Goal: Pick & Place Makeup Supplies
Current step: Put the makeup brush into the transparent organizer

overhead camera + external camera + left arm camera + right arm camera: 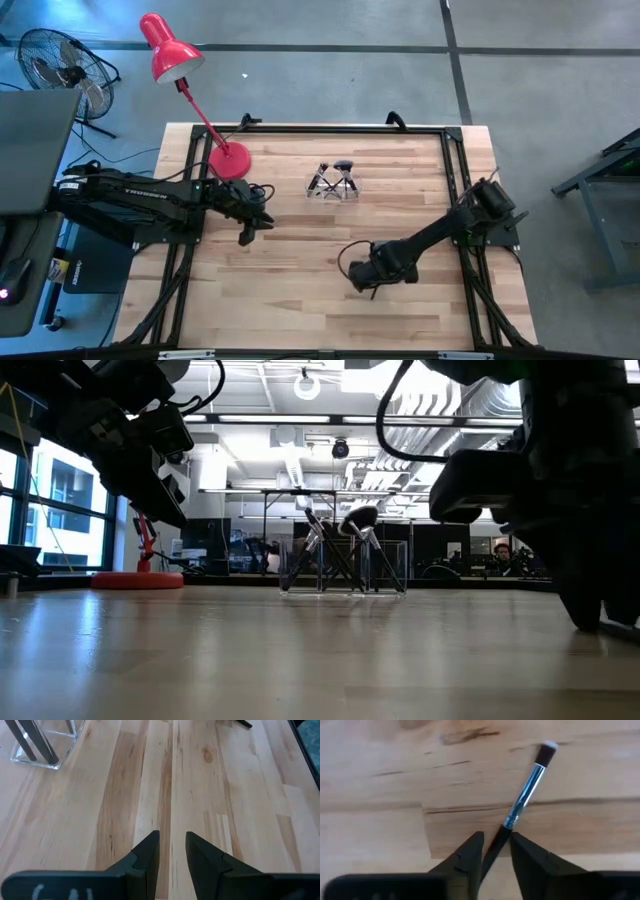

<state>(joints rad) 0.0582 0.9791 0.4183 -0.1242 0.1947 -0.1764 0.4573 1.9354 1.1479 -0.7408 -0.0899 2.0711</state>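
Note:
One makeup brush (525,790) lies flat on the wooden table, with a dark handle, a silvery ferrule and a small dark head tipped white. My right gripper (496,851) points down over it, open, one finger on each side of the dark handle. In the high view this gripper (372,285) hides most of the brush. Several more brushes stand leaning in a clear plastic holder (333,185) at the table's far middle. My left gripper (245,235) hangs open above the left part of the table, with nothing between its fingers. My right gripper comes from above, pointing down. Its fingers (470,850) stand across the brush's dark handle (495,845), just behind the ferrule. I cannot tell whether they touch the handle. The brush lies flat on the table.
A red desk lamp (228,158) stands on its round base at the table's far left. The clear holder (345,565) stands between the two arms, toward the far edge. Bare wood (165,785) lies ahead of my left gripper.

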